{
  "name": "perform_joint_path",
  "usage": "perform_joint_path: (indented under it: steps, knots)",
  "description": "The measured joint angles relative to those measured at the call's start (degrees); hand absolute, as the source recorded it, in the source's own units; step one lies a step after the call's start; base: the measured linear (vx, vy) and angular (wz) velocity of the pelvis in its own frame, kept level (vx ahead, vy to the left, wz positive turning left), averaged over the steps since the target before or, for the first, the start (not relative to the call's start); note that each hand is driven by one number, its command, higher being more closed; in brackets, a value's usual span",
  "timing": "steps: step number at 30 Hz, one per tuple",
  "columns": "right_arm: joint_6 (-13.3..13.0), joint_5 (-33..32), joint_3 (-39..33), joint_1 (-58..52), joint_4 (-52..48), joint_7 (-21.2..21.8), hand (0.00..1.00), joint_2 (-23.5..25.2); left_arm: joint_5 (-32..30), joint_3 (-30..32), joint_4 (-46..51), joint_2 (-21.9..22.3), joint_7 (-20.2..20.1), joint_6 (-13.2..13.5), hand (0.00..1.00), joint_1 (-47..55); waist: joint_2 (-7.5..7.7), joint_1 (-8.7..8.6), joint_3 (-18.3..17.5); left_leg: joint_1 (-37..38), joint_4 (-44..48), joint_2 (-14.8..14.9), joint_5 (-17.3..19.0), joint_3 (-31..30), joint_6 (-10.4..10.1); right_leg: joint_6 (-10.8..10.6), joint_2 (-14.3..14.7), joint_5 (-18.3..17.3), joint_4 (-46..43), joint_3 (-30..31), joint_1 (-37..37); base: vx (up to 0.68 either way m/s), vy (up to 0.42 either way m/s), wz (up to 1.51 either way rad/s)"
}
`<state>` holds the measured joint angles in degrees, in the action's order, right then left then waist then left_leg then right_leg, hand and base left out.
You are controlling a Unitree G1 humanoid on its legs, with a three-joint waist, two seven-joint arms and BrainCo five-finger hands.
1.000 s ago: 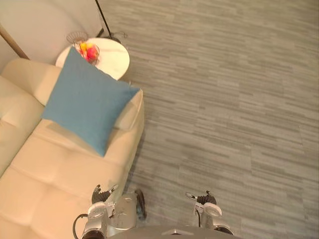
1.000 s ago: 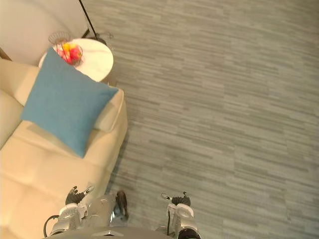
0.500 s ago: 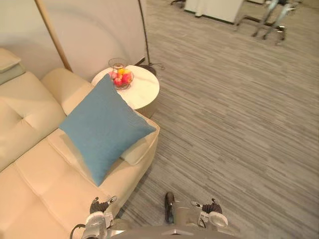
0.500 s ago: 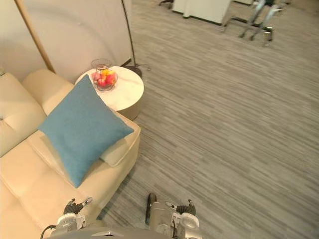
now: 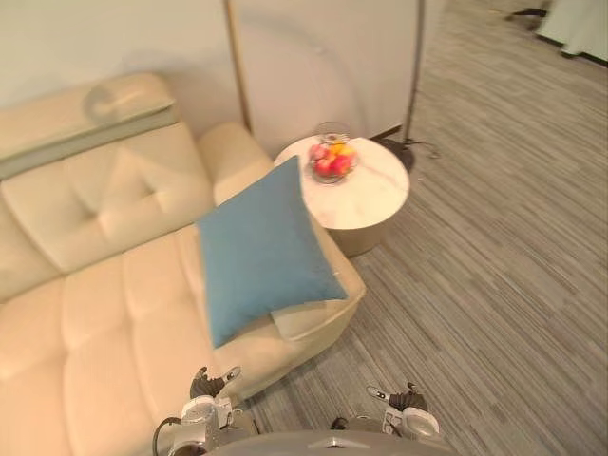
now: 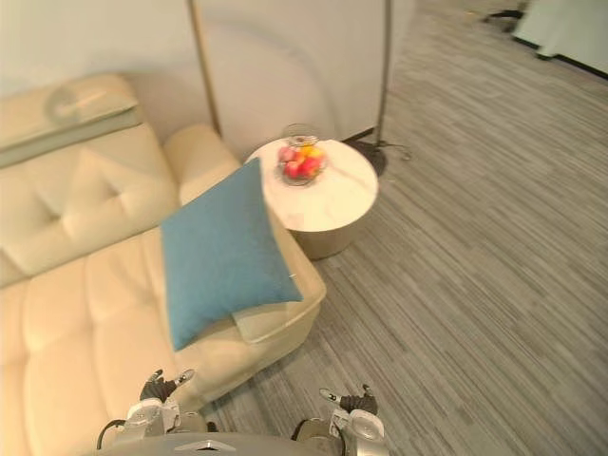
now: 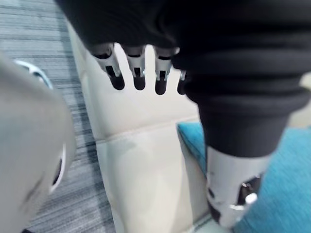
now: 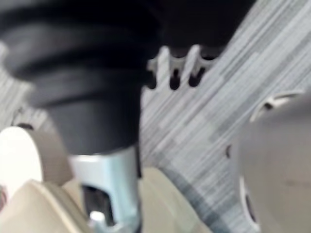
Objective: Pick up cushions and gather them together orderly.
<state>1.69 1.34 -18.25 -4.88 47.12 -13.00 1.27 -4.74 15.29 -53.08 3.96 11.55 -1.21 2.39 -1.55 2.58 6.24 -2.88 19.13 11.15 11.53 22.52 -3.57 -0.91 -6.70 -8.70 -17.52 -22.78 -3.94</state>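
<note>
A blue square cushion leans tilted against the armrest end of a cream sofa. Its lower corner rests over a cream pad at the sofa's front corner. A pale cream headrest runs along the top of the sofa back. My left hand hangs low in front of the sofa's seat edge, open and empty, with its straight fingers over the seat and the blue cushion beyond. My right hand hangs over the carpet, open, holding nothing.
A round white side table stands beside the armrest and carries a wire basket of fruit. Behind it rises a thin floor lamp pole. Grey striped carpet spreads to the right.
The camera has swung left, so more of the sofa and its back shows. The cushion and table have not moved. Both hands stay low and open.
</note>
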Motion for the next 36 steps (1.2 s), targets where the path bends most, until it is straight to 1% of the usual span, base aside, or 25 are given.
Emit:
perform_joint_path:
  steps: [1, 2, 4, 6, 8, 10, 11, 13, 14, 16, 18, 19, 21, 23, 24, 27, 28, 29, 32, 33, 34, 35, 36]
  knots:
    - [-0.01, 0.0, 0.06, 0.04, 0.15, 0.01, 0.0, 0.48, -0.04, -0.08, -0.45, -0.88, -0.32, 0.0, 0.0, 0.42, 0.5, 0.31, -0.11, 0.81, -1.63, -0.75, -1.2, 0.0, 0.15, 0.02, -0.03, 0.9, 1.0, 0.66, 0.48, -0.04, 0.064, 0.07]
    - [-0.14, 0.01, 0.07, 0.05, 0.42, 0.04, 0.0, 0.46, -0.1, -0.12, -0.7, -1.22, -0.53, -0.06, 0.0, 1.14, 0.5, 0.28, -0.13, 1.84, -2.85, -1.16, -1.84, 0.03, 0.22, -0.01, 0.19, 1.77, 1.99, 1.6, 1.32, -0.06, 0.041, 0.01]
    - [-0.23, 0.1, 0.01, -0.42, 0.71, -0.01, 0.0, 0.39, -0.04, -0.06, -0.92, -1.38, -0.54, 0.03, 0.0, 1.98, 0.81, 0.26, -0.59, 2.93, -5.26, -2.24, -2.74, -0.06, 0.5, -0.73, 0.2, 2.53, 4.03, 2.54, 2.36, -0.07, 0.028, 0.02]
    - [-0.14, 0.89, 0.43, -0.45, 0.79, -0.1, 0.0, 0.35, 0.03, -0.1, -1.66, -1.75, -0.58, 0.04, 0.0, 1.81, 1.18, 0.32, -0.94, 3.6, -10.06, -3.47, -5.46, -0.08, 0.56, -0.84, 0.65, 4.79, 7.29, 3.33, 2.63, -0.14, -0.006, -0.07]
    - [-0.04, 1.35, 1.38, -0.32, 0.24, -0.19, 0.0, 0.27, 0.04, -0.09, -1.76, -1.95, -0.53, 0.01, 0.0, 1.84, 1.4, 0.27, -0.95, 4.18, -12.31, -4.12, -6.85, -0.1, 0.65, -0.88, 0.76, 5.44, 8.3, 3.44, 2.71, -0.11, -0.011, -0.02]
    - [0.4, 2.02, 2.57, -2.85, -6.16, -0.3, 0.0, 0.28, 0.18, -0.11, -1.83, -2.62, -0.35, -0.02, 0.0, 1.93, 1.74, 0.21, -0.96, 6.01, -18.2, -5.5, -10.41, -0.21, 0.78, -1.06, 0.99, 6.27, 10.08, 3.78, 2.68, -0.14, -0.014, 0.04]
    - [0.51, 2.73, 2.54, -3.2, -7.67, -0.39, 0.0, 0.18, 0.18, -0.1, -1.79, -2.74, -0.32, -0.02, 0.0, 2.04, 1.79, 0.15, -1.0, 6.35, -19.37, -5.76, -11.18, -0.33, 0.92, -1.26, 1.05, 6.27, 10.31, 3.84, 2.6, -0.11, -0.005, 0.05]
    - [0.55, 4.55, 2.51, -3.88, -14.23, -0.99, 0.0, -1.17, 0.68, -0.15, -1.48, -3.18, -0.25, -0.03, 0.0, 2.51, 1.95, 0.0, -1.07, 7.52, -22.82, -6.49, -13.43, -0.83, 0.94, -1.81, 1.72, 6.51, 11.01, 5.26, 2.54, -0.12, -0.007, 0.1]
    - [0.46, 6.14, 2.43, -3.86, -17.14, -1.18, 0.0, -2.36, 1.4, -0.09, -1.38, -3.65, -0.23, -0.03, 0.0, 2.9, 2.17, -0.2, -1.18, 7.72, -23.84, -6.75, -13.83, -1.49, 0.8, -1.88, 2.15, 6.57, 11.29, 6.54, 2.5, -0.09, -0.013, 0.14]
    - [0.34, 8.08, 2.39, -3.84, -21.22, -1.37, 0.0, -4.39, 2.58, 0.11, -0.68, -4.85, -0.16, -0.04, 0.0, 3.65, 2.7, -0.49, -1.54, 7.66, -23.91, -6.95, -14.03, -2.26, 0.88, -2.03, 2.25, 6.8, 11.74, 7.19, 2.49, -0.03, -0.005, 0.14]
    - [-0.15, 9.0, 2.36, -3.64, -24.17, -1.39, 0.0, -5.91, 3.26, 0.56, 1.01, -6.08, 0.4, -0.02, 0.0, 4.85, 3.11, -0.29, -1.82, 7.52, -23.92, -7.2, -14.02, -2.24, 0.91, -1.83, 2.56, 7.06, 12.45, 8.3, 2.37, -0.01, 0.001, 0.03]
    - [-0.37, 10.24, 2.34, -3.16, -26.42, -1.35, 0.0, -7.17, 3.56, 1.13, 1.64, -7.46, 0.77, -0.03, 0.0, 5.49, 3.33, -0.25, -1.99, 6.93, -23.92, -7.45, -14.02, -2.3, 0.94, -1.9, 2.65, 7.75, 13.09, 9.02, 1.98, 0.0, 0.0, 0.0]
    - [-0.46, 10.36, 2.45, -1.9, -27.92, -1.27, 0.0, -8.45, 4.2, 2.44, 2.93, -8.53, 0.85, -0.03, 0.0, 5.82, 3.43, -0.01, -1.99, 6.2, -23.92, -7.74, -14.09, -2.33, 1.16, -2.11, 2.7, 8.73, 14.15, 9.44, 1.82, 0.0, 0.0, 0.0]
    - [-0.63, 10.34, 3.38, 1.49, -28.56, -1.28, 0.0, -10.53, 4.72, 2.72, 5.09, -10.84, 1.05, -0.01, 0.0, 5.37, 3.56, 0.26, -1.86, 4.95, -23.61, -8.24, -14.43, -2.8, 1.94, -1.76, 2.81, 10.48, 15.7, 9.47, 1.52, 0.01, 0.009, 0.02]
    - [-0.72, 10.34, 4.01, 2.21, -28.57, -1.24, 0.0, -11.12, 4.73, 2.73, 5.58, -11.28, 1.09, 0.07, 0.0, 5.05, 3.59, 0.36, -1.75, 4.64, -23.6, -8.32, -14.48, -2.95, 2.01, -1.69, 2.79, 10.68, 15.94, 9.47, 1.38, 0.0, 0.023, 0.1]
    - [-0.95, 10.28, 7.19, 8.44, -28.69, -1.24, 0.0, -12.96, 4.78, 2.63, 8.32, -13.53, 2.04, 0.35, 0.0, 2.32, 4.15, 1.05, -0.27, 1.52, -23.56, -8.7, -15.34, -3.88, 3.03, -1.4, 2.7, 12.05, 16.41, 9.3, -1.18, -0.03, 0.021, 0.11]
    - [-1.61, 10.25, 8.11, 11.75, -28.73, -1.28, 0.0, -13.38, 5.33, 2.48, 9.25, -14.12, 2.17, 0.4, 0.0, 0.35, 4.34, 1.59, 1.03, -0.16, -23.47, -8.79, -15.84, -4.29, 3.39, -1.14, 2.7, 12.67, 16.7, 9.14, -2.5, -0.05, 0.027, 0.16]
    - [-1.73, 10.23, 8.74, 14.07, -28.73, -1.33, 0.0, -13.72, 5.82, 2.44, 9.9, -14.16, 2.41, 0.49, 0.0, -1.33, 4.34, 1.63, 2.47, -1.27, -22.73, -8.75, -15.92, -4.95, 3.51, -0.99, 2.6, 13.13, 16.9, 8.99, -2.8, -0.05, 0.033, 0.25]
    - [-1.78, 10.08, 11.18, 19.39, -28.69, -1.53, 0.0, -14.99, 7.32, 0.94, 10.02, -14.16, 3.33, 1.24, 0.0, -5.8, 4.24, 1.76, 4.73, -6.15, -20.0, -8.63, -15.85, -6.91, 3.63, -0.77, 2.32, 13.92, 16.97, 8.69, -5.52, -0.05, 0.041, 0.33]
    - [-1.79, 9.99, 12.86, 23.7, -28.23, -2.15, 0.0, -15.74, 8.14, -0.45, 10.09, -14.17, 3.74, 1.44, 0.0, -8.91, 4.21, 1.89, 6.79, -8.59, -18.72, -8.52, -16.0, -7.29, 3.83, -0.58, 2.25, 14.49, 16.88, 8.34, -7.28, -0.05, 0.017, 0.17]
    - [-1.75, 9.83, 13.4, 25.16, -28.06, -2.35, 0.0, -15.84, 8.4, -0.9, 10.06, -14.16, 4.05, 1.46, 0.0, -9.74, 4.14, 1.92, 7.38, -9.45, -18.22, -8.46, -16.03, -7.45, 3.88, -0.42, 2.25, 14.69, 16.85, 8.23, -7.82, -0.1, 0.018, 0.19]
    - [-1.69, 9.53, 14.91, 28.79, -27.58, -2.67, 0.0, -16.15, 9.31, -2.32, 10.01, -14.16, 4.53, 1.49, 0.0, -12.03, 3.99, 1.86, 8.27, -12.17, -17.14, -8.35, -16.16, -8.04, 4.05, -0.31, 2.21, 15.13, 16.73, 7.78, -9.81, -0.1, 0.009, 0.13]
    - [-1.67, 9.22, 16.35, 31.69, -26.35, -2.64, 0.0, -16.85, 9.7, -3.11, 9.99, -14.22, 4.72, 1.57, 0.0, -13.97, 3.95, 1.92, 9.53, -13.25, -16.45, -8.27, -16.24, -8.23, 4.16, -0.25, 2.19, 15.4, 16.63, 7.67, -10.51, -0.09, 0.009, 0.13]
